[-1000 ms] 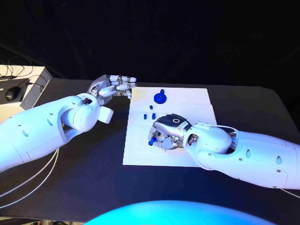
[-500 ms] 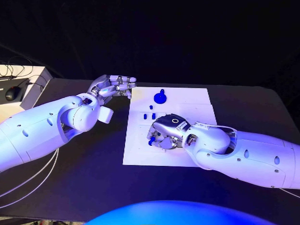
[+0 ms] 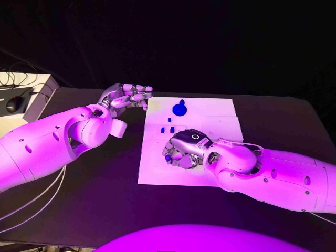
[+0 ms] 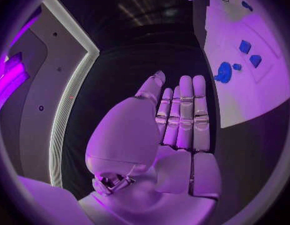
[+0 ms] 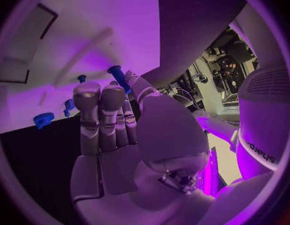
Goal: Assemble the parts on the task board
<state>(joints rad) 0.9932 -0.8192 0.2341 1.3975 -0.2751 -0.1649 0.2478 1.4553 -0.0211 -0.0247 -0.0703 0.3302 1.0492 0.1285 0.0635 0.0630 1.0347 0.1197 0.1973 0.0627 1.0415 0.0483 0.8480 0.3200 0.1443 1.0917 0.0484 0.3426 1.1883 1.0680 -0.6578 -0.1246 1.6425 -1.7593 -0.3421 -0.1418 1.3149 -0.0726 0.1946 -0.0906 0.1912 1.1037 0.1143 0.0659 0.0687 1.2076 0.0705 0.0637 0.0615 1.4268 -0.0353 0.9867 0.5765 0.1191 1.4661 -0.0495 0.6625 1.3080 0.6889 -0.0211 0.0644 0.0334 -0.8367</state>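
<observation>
Two hands: both up, one busy
Left hand (image 3: 128, 96): hovers off the task board (image 3: 213, 109)'s far left corner over the table (image 3: 100, 173), fingers nearly straight and close together, holding nothing
Right hand (image 3: 185, 149): over the board's near middle, fingers pinching a blue peg (image 5: 119, 78)
Tip: I'd keep the peg upright and square over its hole, then press gently
Count: one round blue knob (image 3: 180, 109), three small blue parts (image 3: 168, 129) near it

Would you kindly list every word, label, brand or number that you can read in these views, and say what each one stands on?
"sharpa": printed across the robot's white torso in the right wrist view; the letters are small, so the reading is uncertain.
The task board, the blue parts and both hands bear no readable text.
</observation>
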